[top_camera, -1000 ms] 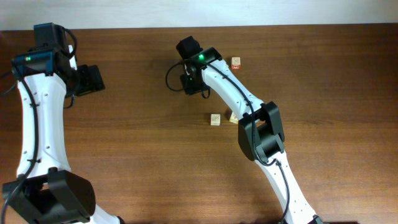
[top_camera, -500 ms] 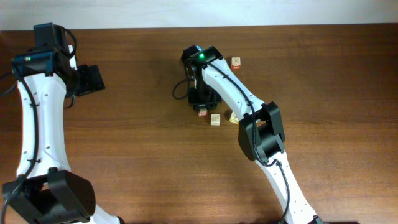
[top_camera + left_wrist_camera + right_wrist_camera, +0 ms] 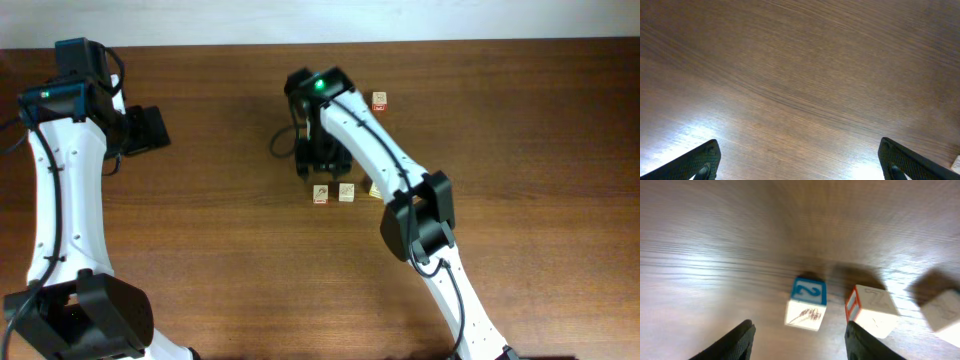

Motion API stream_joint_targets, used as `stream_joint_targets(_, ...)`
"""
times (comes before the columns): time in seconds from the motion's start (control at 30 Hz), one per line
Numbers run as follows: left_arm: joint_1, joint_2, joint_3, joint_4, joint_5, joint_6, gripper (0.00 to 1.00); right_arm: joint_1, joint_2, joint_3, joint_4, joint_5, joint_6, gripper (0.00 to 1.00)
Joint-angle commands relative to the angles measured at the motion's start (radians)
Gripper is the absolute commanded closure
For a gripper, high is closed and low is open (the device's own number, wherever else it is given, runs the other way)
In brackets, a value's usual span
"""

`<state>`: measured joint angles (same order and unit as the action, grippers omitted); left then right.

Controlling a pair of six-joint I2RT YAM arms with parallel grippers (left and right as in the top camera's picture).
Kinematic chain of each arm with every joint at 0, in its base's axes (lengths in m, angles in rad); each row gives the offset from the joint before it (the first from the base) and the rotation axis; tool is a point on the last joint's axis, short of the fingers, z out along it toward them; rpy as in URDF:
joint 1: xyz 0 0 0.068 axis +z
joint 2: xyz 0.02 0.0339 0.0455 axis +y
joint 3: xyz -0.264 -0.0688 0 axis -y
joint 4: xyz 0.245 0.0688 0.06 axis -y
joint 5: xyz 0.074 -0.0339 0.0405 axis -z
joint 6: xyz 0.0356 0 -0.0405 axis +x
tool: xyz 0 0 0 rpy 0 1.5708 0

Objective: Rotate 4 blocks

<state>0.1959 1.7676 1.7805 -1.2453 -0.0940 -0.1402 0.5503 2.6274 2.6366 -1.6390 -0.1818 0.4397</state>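
Three wooden blocks sit in a short row near the middle of the worktop (image 3: 200,250). The first block (image 3: 807,304) shows a blue-framed face bearing a "2" and a beige face with a dark scribble turned toward the right wrist camera. Just beside it, with a small gap, stands the second block (image 3: 872,311), pale, with a red-edged face on its side toward the first. The third block (image 3: 942,311) lies a little further along the row, blurred at the edge of the wrist view; from overhead it is partly hidden under the right arm (image 3: 370,150). The fourth block (image 3: 379,101) rests well apart from the row, near the far edge of the worktop, showing red edging.

The right claw (image 3: 800,342) hangs over the first block with its two dark fingers (image 3: 742,340) spread; the block sits free on the wood between and just ahead of them, with clear space on both sides, so nothing is gripped.

The left claw (image 3: 802,165) is at the far left of the worktop, well apart from all four blocks, its jaws spread wide over bare wood.
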Motion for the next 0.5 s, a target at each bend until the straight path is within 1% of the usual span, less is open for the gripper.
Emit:
stream_joint_targets(0.0, 0.003, 0.005, 0.027, 0.014, 0.084, -0.013, 0.01, -0.030, -0.144, 0.265, -0.060, 0.051, -0.027, 0.41)
stream_joint_targets(0.07, 0.003, 0.005, 0.027, 0.014, 0.088, -0.013, 0.01, -0.044, -0.204, 0.321, -0.060, 0.080, -0.039, 0.41)
stream_joint_targets(0.1, 0.003, 0.005, 0.027, 0.014, 0.089, -0.013, 0.01, -0.049, -0.229, 0.321, -0.060, 0.123, -0.039, 0.41)
stream_joint_targets(0.13, 0.003, 0.005, 0.027, 0.015, 0.089, -0.013, 0.01, -0.053, -0.243, 0.321, -0.056, 0.211, -0.039, 0.41)
stream_joint_targets(0.17, 0.003, 0.005, 0.027, 0.018, 0.088, -0.013, 0.01, -0.055, -0.243, 0.321, -0.046, 0.260, -0.039, 0.39)
stream_joint_targets(0.2, 0.003, 0.005, 0.027, 0.023, 0.088, -0.013, 0.01, -0.054, -0.229, 0.313, -0.003, 0.315, -0.048, 0.37)
stream_joint_targets(0.27, 0.003, 0.005, 0.027, 0.025, 0.088, -0.013, 0.01, -0.053, -0.175, 0.274, 0.158, 0.294, -0.150, 0.36)
stream_joint_targets(0.33, 0.003, 0.005, 0.027, 0.024, 0.088, -0.013, 0.01, -0.053, -0.119, 0.215, 0.281, 0.267, -0.203, 0.35)
stream_joint_targets(0.47, -0.002, 0.005, 0.027, 0.024, 0.091, -0.013, 0.01, -0.053, -0.062, -0.002, 0.533, 0.238, -0.288, 0.34)
